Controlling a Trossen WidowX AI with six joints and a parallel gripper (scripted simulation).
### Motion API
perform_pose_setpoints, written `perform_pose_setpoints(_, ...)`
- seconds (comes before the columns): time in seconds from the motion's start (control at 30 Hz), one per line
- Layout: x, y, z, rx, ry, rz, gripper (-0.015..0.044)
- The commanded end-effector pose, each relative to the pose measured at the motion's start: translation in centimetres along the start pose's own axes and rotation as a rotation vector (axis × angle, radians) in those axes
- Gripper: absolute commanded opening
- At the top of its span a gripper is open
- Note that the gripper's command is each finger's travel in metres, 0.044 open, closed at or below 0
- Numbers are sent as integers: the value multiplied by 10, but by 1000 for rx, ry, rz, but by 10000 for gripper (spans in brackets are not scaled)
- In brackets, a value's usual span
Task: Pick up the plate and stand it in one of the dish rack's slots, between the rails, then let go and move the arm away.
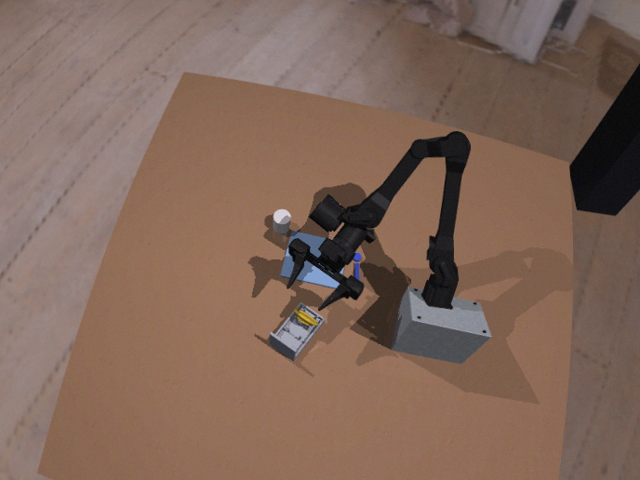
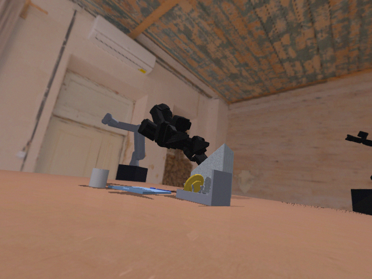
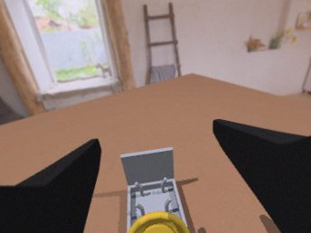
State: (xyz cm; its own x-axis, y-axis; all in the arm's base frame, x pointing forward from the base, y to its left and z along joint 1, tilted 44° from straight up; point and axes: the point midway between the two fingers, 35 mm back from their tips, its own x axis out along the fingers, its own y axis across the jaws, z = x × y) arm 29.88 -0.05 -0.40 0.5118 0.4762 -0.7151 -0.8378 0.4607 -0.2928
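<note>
We see soft, moderately dim, warm light across the brown tabletop (image 1: 206,403) (image 2: 120,234) (image 3: 181,108). From overhead, we find several overlapping shadows around the black jointed robot arm (image 1: 402,173), with fairly crisp edges, one falling dark beside the pale grey speckled base block (image 1: 432,336). The arm's black surfaces lose much of their detail in the exterior view, where we notice faint pale glare streaks on the near tabletop. In the wrist view, the bright window (image 3: 68,36) looks washed out and the background soft; jagged pixel edges mark the shadows.
</note>
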Motion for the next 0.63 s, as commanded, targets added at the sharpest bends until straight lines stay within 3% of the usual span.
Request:
perform_pose_setpoints(0.0,-1,1,7,23,9,5,400)
perform_pose_setpoints(0.6,4,20,8,478,353,124,400)
